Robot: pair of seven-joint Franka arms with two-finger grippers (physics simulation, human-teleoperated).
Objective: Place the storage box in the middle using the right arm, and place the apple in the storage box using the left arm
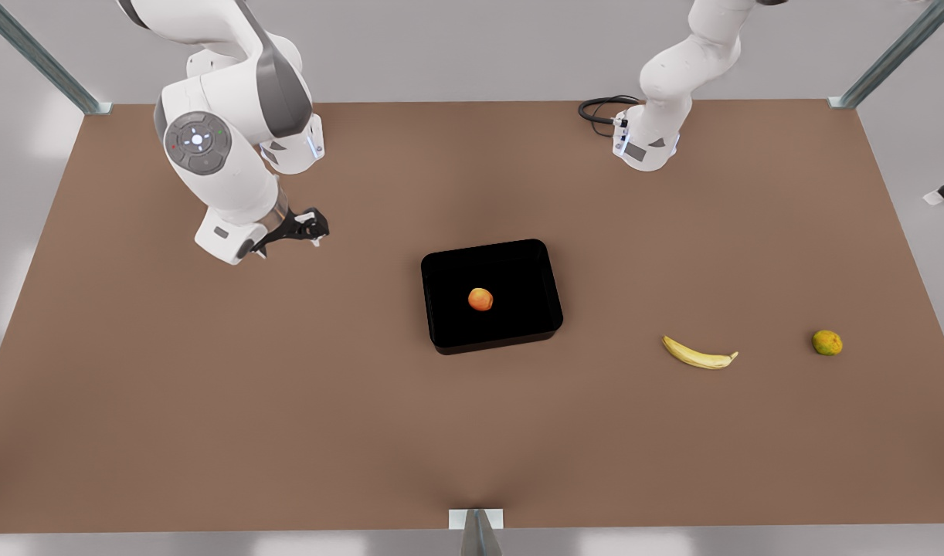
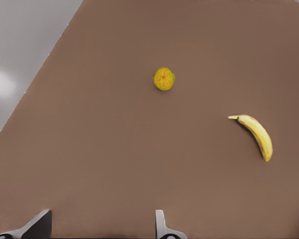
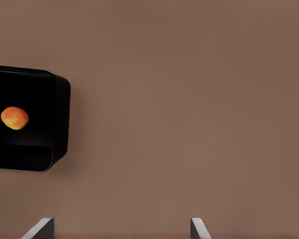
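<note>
Resting inside the storage box (image 1: 441, 266), near its centre, the apple (image 1: 480, 299) looks delivered, with the box mid-table (image 1: 209, 432). Right gripper (image 1: 308, 228), beside the box on the front view's left, stands open and empty. Left gripper (image 2: 102, 226), above the banana (image 1: 697, 354) and yellow-green fruit (image 1: 826, 342), likewise open, empty. Both tasks judged done.

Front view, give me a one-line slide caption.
Apple rests inside the black storage box at mid-table; banana and yellow-green fruit lie beside it.
</note>
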